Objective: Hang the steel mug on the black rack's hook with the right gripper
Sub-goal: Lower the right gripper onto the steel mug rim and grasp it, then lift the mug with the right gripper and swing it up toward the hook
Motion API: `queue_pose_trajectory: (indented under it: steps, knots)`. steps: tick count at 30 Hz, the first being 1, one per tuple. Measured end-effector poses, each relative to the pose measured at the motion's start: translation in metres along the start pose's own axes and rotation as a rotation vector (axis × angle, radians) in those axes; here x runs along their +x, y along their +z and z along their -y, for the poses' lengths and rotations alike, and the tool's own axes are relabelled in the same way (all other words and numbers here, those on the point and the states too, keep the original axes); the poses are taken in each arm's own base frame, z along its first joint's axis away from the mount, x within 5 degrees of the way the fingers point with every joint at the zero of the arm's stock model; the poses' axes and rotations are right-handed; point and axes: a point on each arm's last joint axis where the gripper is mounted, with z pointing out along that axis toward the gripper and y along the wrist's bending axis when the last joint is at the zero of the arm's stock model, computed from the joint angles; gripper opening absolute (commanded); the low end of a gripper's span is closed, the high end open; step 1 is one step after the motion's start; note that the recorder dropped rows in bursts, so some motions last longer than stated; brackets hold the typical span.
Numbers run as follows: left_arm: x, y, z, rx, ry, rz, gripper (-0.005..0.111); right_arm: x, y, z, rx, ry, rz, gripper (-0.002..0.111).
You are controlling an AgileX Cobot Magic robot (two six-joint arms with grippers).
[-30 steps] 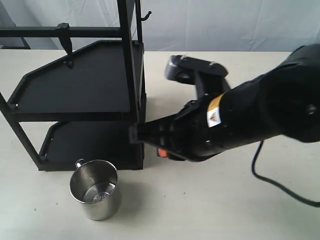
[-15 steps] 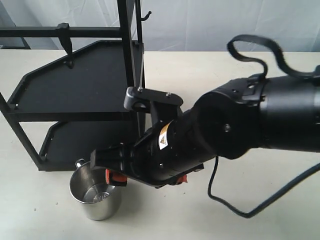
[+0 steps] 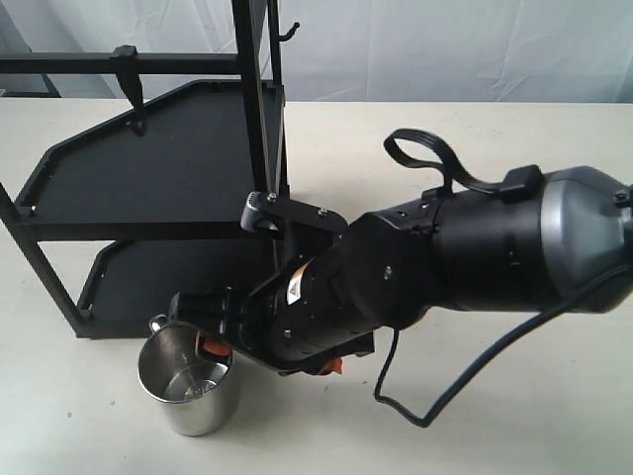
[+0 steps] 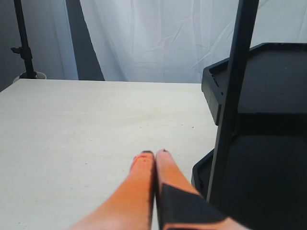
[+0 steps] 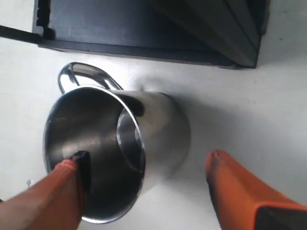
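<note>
The steel mug (image 3: 188, 388) stands upright on the table in front of the black rack (image 3: 148, 168), with its looped handle (image 5: 81, 76) towards the rack's lower tray. My right gripper (image 3: 198, 332) hangs open over the mug's rim. In the right wrist view one of its fingers (image 5: 72, 182) is over the mug's mouth and the other is outside the mug's wall (image 5: 165, 129), so the right gripper (image 5: 146, 165) straddles that wall. The hook (image 3: 126, 61) with its block head sits on the rack's horizontal bar, far left. My left gripper (image 4: 154, 154) is shut and empty beside a rack post (image 4: 230, 105).
A thin curved hook (image 3: 289, 32) with a knobbed tip sticks out from the top of the rack's post. The right arm's black cable (image 3: 465, 366) trails over the table. The rack's lower tray edge (image 5: 144, 48) lies just behind the mug. A white curtain hangs behind the table.
My right arm has swung left and down from beside the rack to the mug, and its open fingers now sit over the mug's rim. The mug has not moved.
</note>
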Motion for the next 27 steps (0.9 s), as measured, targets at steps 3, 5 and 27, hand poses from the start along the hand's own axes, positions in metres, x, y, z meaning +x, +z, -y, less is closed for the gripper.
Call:
queue_pose_trajectory:
  steps: [3, 5, 27]
  knots:
    - [0.000, 0.000, 0.000, 0.000, 0.000, 0.000, 0.002, -0.001, 0.008, -0.004, 0.001, 0.004, -0.008, 0.066]
    - [0.000, 0.000, 0.000, 0.000, 0.000, 0.000, 0.002, -0.001, 0.011, -0.008, -0.002, -0.004, -0.013, 0.066]
    - [0.000, 0.000, 0.000, 0.000, 0.000, 0.000, 0.002, 0.010, 0.028, -0.006, 0.056, 0.013, -0.123, -0.001]
